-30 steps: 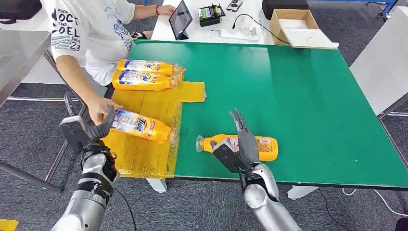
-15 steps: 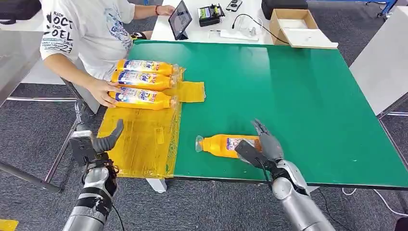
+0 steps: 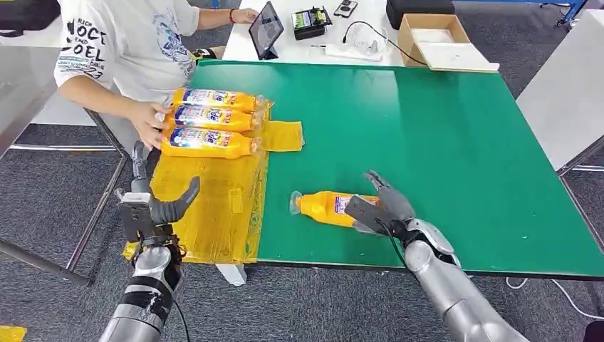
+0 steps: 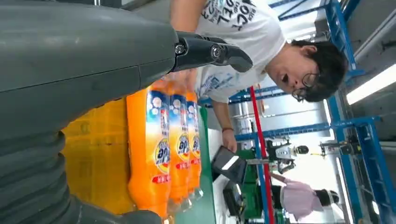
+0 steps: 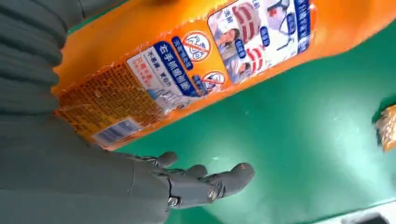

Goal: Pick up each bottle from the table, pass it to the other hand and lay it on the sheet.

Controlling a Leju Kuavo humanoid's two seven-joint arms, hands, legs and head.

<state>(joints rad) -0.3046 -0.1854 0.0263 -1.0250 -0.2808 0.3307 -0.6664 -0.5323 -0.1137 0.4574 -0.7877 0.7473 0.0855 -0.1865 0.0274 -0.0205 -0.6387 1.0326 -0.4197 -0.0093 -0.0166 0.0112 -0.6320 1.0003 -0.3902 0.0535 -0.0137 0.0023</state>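
Your right robot hand [image 3: 377, 206] is open at the orange bottle [image 3: 324, 207] lying on the green bench [image 3: 441, 142]; your left robot hand [image 3: 160, 206] hovers open-fingered, holding nothing, over the yellow sheet [image 3: 214, 206].

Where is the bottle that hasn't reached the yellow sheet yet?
In the head view the bottle lies on its side on the green table near its front edge, just right of the yellow sheet, with the right hand at its base end.

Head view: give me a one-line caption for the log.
Right hand at the bottle on the green table; left hand open over the yellow sheet.
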